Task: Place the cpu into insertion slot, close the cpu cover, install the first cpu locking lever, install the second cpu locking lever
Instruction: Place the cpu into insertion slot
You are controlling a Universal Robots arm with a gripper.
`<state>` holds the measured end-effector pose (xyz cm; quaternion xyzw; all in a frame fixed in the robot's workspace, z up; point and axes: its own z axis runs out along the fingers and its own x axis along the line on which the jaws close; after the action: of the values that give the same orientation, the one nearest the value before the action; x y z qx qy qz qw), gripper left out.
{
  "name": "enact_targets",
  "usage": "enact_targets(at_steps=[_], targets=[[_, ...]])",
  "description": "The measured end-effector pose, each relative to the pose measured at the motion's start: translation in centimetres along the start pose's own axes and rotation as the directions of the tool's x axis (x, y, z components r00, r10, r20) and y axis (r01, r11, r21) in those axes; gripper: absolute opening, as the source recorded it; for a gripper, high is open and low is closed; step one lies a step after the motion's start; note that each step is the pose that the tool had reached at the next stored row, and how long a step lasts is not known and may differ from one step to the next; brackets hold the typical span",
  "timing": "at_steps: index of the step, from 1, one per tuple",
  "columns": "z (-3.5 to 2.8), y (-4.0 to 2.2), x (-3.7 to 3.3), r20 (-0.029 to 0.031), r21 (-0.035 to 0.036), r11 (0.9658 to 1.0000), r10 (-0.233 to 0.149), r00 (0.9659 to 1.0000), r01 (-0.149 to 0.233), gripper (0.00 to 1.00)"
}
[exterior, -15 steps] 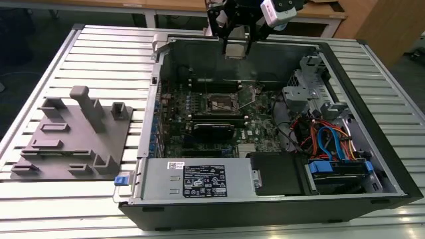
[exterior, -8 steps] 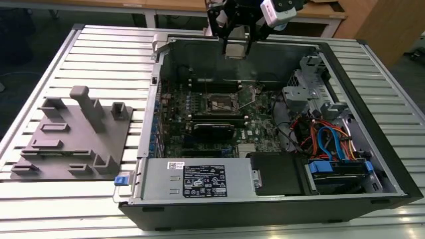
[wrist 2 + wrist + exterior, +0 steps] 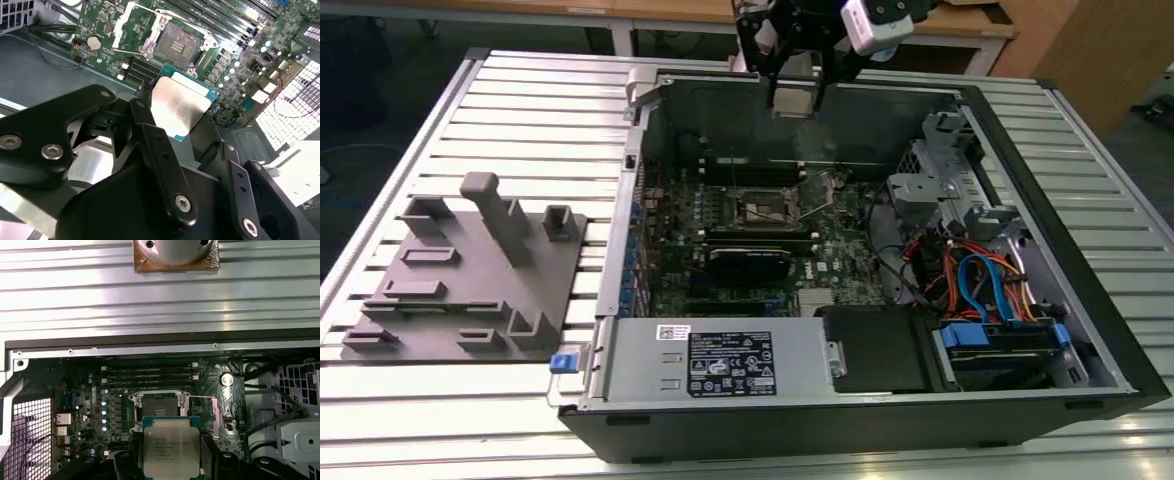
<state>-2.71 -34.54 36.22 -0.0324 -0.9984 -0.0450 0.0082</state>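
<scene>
overhead, the claw (image 3: 797,88) is clamped on the cpu (image 3: 794,101), high above the open computer case (image 3: 854,420). the first wrist view adds its square metal top facing the camera, insertion slot (image 3: 159,409) lying uncovered beyond.

The arm runs off the top edge of the exterior view just above the end effector (image 3: 797,92). In the first wrist view the cpu (image 3: 171,452) is cut by the picture's edge (its print is too small for me to read), and it covers the near side of the insertion slot (image 3: 158,411). In the second wrist view black linkage hides the chip's lower edge. The counter (image 3: 427,400) is cropped at the bottom and both sides of the exterior view.
</scene>
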Motion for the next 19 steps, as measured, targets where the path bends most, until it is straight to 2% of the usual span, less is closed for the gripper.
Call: enact_targets(at_steps=[10, 19], targets=[[0.01, 0.00, 0.00, 0.0047, -0.0012, 0.9986, 0.053, 0.9986, -0.053, 0.54], [0.02, 0.00, 0.00, 0.0087, -0.0023, 0.9953, 0.097, 0.9952, -0.097, 0.54]])
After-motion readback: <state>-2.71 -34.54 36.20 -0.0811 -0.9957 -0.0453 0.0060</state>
